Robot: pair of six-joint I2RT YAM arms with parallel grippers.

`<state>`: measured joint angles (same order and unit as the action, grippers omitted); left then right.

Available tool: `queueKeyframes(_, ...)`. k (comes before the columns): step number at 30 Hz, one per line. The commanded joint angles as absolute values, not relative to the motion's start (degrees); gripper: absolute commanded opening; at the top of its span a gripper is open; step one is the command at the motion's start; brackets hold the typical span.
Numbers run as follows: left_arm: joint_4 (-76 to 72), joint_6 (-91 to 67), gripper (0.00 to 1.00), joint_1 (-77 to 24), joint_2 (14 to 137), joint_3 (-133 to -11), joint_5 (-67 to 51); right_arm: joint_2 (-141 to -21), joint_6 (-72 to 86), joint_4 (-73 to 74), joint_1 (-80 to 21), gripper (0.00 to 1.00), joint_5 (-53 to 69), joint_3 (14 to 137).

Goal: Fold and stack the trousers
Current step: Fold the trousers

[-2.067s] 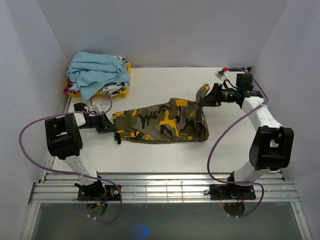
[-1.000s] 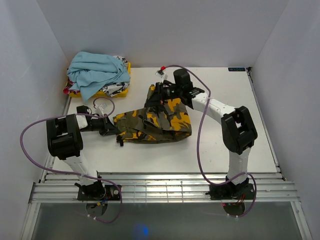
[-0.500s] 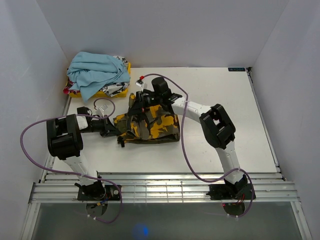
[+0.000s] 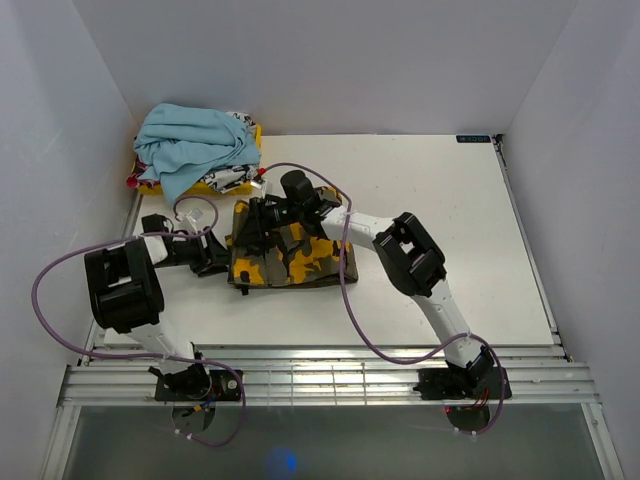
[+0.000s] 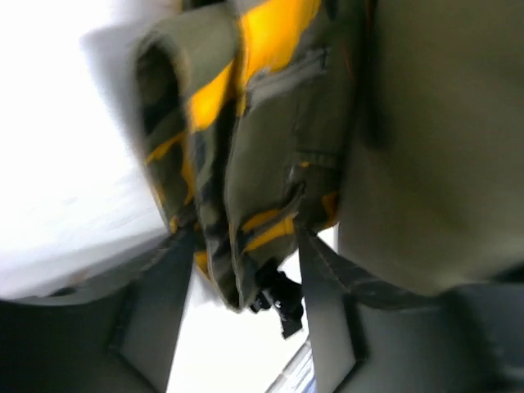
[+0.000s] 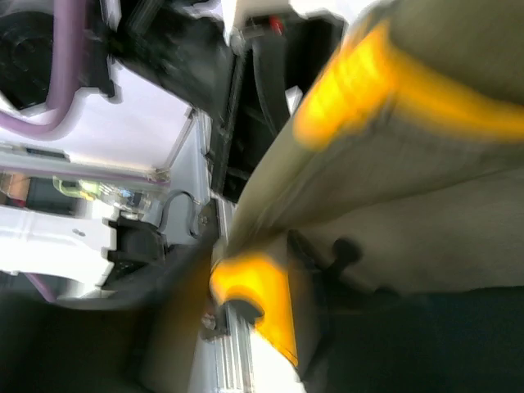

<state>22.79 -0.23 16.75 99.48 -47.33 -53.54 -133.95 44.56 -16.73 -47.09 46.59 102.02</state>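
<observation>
Camouflage cloth, the trousers [image 4: 296, 258], lies folded left of centre in the top view, long axis running left to right. Your left gripper [image 4: 214, 256] sits at its left end, fingers [image 5: 151, 315] spread around the folded edge. The right gripper [image 4: 252, 224] covers its upper-left corner, and those fingers are opening.

White table [image 4: 450, 230]: folded camo trousers [image 4: 290, 262] left-ctr; clothes pile [image 4: 195, 150] far-left corner, blue garment topmost.

High rear view down on table [image 4: 450, 200], both wrist views blurred, close against the trousers [image 4: 290, 262]
</observation>
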Motion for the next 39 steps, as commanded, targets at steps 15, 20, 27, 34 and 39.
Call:
queueKeyframes(15,32.6,6.06,0.64,27.42,83.5,-52.64,-48.83,-119.64,23.25,2.51,-40.18,0.93,55.81,106.27)
queueKeyframes(20,35.68,11.16,0.57,24.18,82.09,-56.76,-65.47,-114.0,0.91,24.23,-30.0,0.79,51.16,101.87)
queueKeyframes(27,27.61,3.88,0.68,13.55,82.96,-55.82,-60.74,-116.26,-11.07,33.22,-25.93,0.68,55.8,97.47)
queueKeyframes(34,24.79,-1.41,0.75,13.18,93.59,-53.35,-49.94,-124.27,-7.48,26.74,-27.25,0.79,55.56,94.58)
queueKeyframes(39,27.07,-0.71,0.75,17.91,103.08,-53.09,-46.23,-129.63,-2.03,19.6,-27.25,0.91,50.8,91.05)
